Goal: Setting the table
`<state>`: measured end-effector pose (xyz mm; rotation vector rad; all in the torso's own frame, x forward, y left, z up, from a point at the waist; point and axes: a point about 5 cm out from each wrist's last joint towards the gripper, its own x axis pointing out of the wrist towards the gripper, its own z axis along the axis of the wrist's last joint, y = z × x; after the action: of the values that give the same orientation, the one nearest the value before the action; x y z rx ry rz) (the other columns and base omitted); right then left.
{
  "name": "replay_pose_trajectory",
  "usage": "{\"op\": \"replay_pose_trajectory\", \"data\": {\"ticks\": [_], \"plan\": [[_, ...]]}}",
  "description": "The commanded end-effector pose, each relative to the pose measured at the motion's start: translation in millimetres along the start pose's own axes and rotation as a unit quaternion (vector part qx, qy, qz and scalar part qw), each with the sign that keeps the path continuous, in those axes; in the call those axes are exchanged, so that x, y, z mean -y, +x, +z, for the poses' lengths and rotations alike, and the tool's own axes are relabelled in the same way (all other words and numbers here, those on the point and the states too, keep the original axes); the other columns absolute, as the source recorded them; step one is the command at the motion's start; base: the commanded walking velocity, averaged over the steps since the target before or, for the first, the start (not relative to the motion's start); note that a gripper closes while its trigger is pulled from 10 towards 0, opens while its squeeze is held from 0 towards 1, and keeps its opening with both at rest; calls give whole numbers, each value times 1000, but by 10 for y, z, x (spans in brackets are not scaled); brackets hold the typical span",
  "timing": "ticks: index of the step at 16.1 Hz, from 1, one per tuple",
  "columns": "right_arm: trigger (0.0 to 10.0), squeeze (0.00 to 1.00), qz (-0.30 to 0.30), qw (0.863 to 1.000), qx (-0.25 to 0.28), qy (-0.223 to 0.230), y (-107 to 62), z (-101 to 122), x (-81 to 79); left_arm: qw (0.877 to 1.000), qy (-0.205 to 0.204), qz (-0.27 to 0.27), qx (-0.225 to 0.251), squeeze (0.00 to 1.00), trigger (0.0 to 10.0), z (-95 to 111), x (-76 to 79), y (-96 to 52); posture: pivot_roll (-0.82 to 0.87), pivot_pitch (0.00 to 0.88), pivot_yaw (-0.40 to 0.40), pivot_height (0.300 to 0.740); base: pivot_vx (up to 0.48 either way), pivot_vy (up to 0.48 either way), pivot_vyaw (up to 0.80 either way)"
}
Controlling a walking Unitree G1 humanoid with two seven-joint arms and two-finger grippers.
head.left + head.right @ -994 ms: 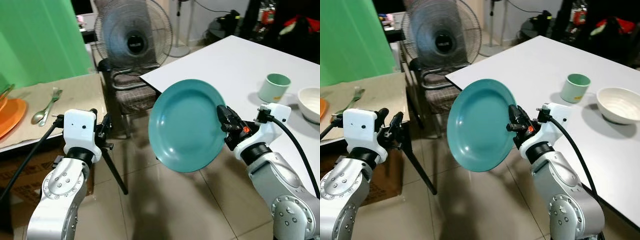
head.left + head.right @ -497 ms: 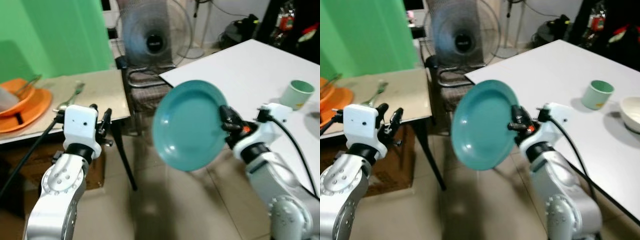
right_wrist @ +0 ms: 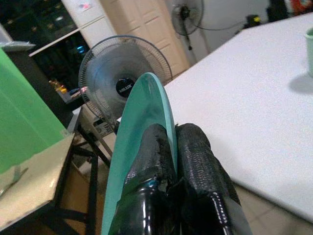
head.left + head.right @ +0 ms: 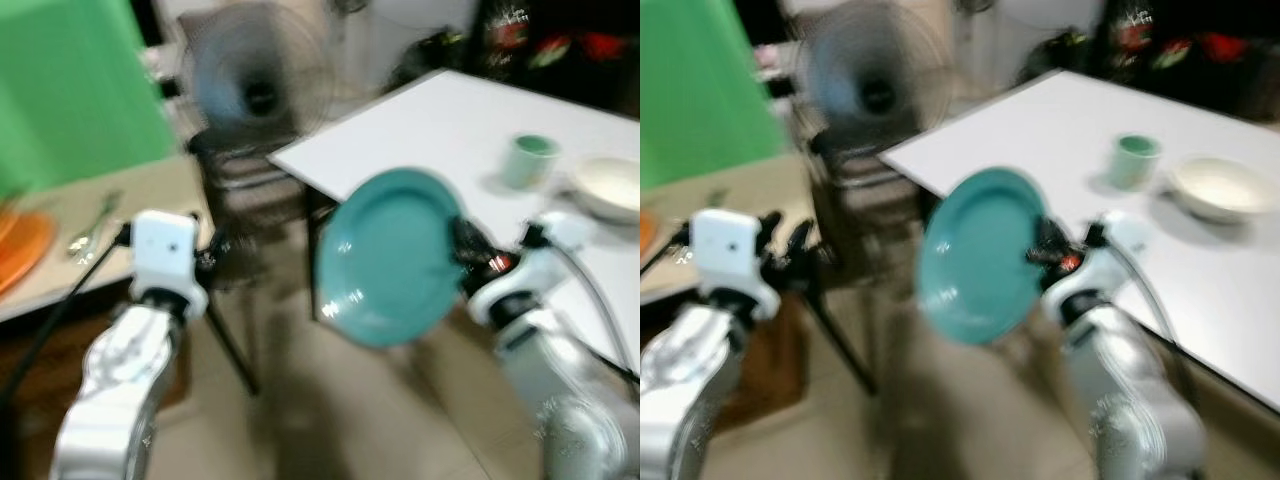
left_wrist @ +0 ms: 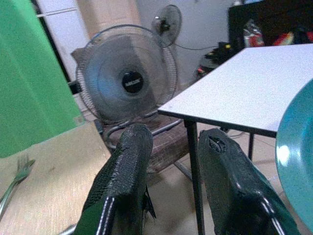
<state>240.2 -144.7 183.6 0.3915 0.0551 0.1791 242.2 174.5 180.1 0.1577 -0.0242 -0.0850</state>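
Gripping teal plate (image 4: 392,258) upright, right tool (image 3: 168,161), white table (image 4: 450,120) beside, seemingly tiled floor (image 4: 330,420)

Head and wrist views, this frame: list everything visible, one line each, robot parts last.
Plate: one, teal, held on edge in mid-air before the robot, short of the white table.
White table: one, to the right.
Cup: one, pale green, on the white table.
Bowl: one, white, on the white table right of the cup.
Side table: one, tan top, to the left.
Fork: one, metal, on the side table.
Orange dish: one, at the side table's left edge; blurred.
Fans: two, grey, behind a chair.
Green backdrop: one, far left.
Left end effector: open, empty.
Right end effector: shut on the plate's rim.
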Motion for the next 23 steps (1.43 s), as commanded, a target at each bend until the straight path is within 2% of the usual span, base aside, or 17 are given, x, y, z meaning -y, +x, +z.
{"op": "replay_pose_trajectory", "data": {"ticks": [1,5,6,7,8,9,11,13,15,16,18,19,21,22,23], "plan": [[10000,0,10,1000,25,-3,-18,99,-35,1000,-17,-7,-7,0,10000,-13,26,5,-103,0,59,740,0,480,-800],[10000,0,5,1000,26,-1,-28,95,-34,1000,-7,-9,-10,0,10000,-16,16,10,-106,0,65,740,0,480,-800],[10000,0,4,1000,26,-1,-29,94,-37,1000,6,-6,-4,0,10000,0,13,16,-107,0,66,740,0,-480,-800],[10000,0,3,1000,27,-1,-31,95,-36,1000,2,-10,-12,0,10000,-16,25,17,-108,0,65,740,0,-480,0],[10000,0,3,1000,26,-1,-33,97,-34,1000,-22,-9,-18,0,10000,-40,36,12,-107,0,63,740,0,-480,0],[10000,0,2,1000,26,-1,-33,99,-28,999,-31,-9,-20,0,10000,-44,38,6,-106,0,58,740,0,480,0],[10000,0,1,1000,24,-1,-28,101,-16,1000,-18,-6,-18,0,10000,-34,29,-6,-103,0,52,740,0,480,-800],[10000,0,2,1000,23,-1,-13,99,-17,1000,13,-3,-7,0,10000,-3,29,-9,-99,0,48,740,0,-240,0],[10000,0,4,1000,22,0,-1,99,-23,1000,4,-6,-14,0,10000,-16,48,-3,-97,0,47,740,0,-480,0],[10000,0,4,1000,22,0,6,100,-27,1000,-19,-4,-14,0,10000,-21,49,-1,-99,0,52,740,0,480,-800],[10000,0,2,1000,23,2,4,100,-26,999,-24,-8,-21,0,10000,-31,42,3,-100,0,58,740,0,480,0],[10000,0,0,1000,24,3,3,101,-23,1000,-13,-10,-13,0,10000,-13,40,10,-101,0,60,740,0,480,0],[10000,0,-4,1000,27,5,0,99,-24,1000,6,-14,-12,0,10000,-1,44,26,-106,0,72,740,0,-240,-400],[10000,0,-5,1000,28,5,-1,98,-24,999,-11,-17,-24,0,10000,-28,55,30,-106,0,73,740,0,-480,-800],[10000,0,-6,1000,29,6,-2,101,-20,999,-27,-15,-23,0,10000,-31,53,34,-109,0,75,740,0,480,0]]}}
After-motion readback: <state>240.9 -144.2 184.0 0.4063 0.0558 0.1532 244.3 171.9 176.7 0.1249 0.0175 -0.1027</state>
